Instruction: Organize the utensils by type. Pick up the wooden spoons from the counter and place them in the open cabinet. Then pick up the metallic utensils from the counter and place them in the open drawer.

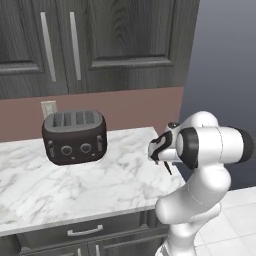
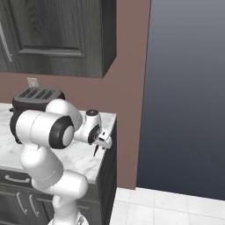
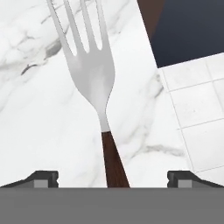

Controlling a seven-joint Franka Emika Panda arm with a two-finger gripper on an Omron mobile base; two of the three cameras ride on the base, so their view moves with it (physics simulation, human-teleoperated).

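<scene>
A metallic fork (image 3: 94,74) with a silver head and a dark reddish-brown handle lies on the white marble counter (image 3: 39,131), close to its right end. My gripper (image 3: 113,177) hovers low over it, open, one fingertip (image 3: 43,178) on each side of the handle and neither touching it. From the base views, the gripper (image 1: 165,162) (image 2: 100,144) points down over the counter's (image 1: 100,185) right end. The wooden spoons, the open cabinet and the open drawer are out of view.
A dark toaster (image 1: 75,137) (image 2: 35,99) stands at the back of the counter, left of the hand. Closed upper cabinets (image 1: 100,45) hang above. The counter ends just right of the fork, with tiled floor (image 3: 197,109) below. A closed drawer (image 1: 85,231) sits under the worktop.
</scene>
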